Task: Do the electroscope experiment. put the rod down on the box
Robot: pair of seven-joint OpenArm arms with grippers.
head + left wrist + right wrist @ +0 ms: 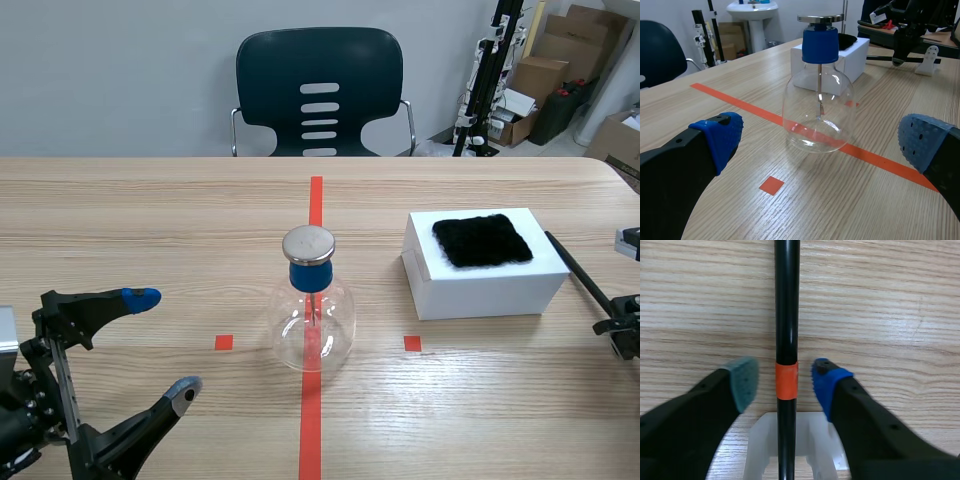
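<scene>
Black and slim, the rod [787, 315] runs straight ahead between the fingers of the right end effector [784, 379], its long axis square to their closing line. The fingers are spread, with a gap on each side of the orange band [787, 381], pinching nothing. The rod rests on a white stand [760, 445], just beside the white box [490, 290], which lies inward of this arm. The left end effector [165, 342], also spread, sits just short of the electroscope [313, 310], so the right arm is far nearer the rod.

Wooden table [150, 230], glass flask [313, 325], white box [480, 282]
</scene>
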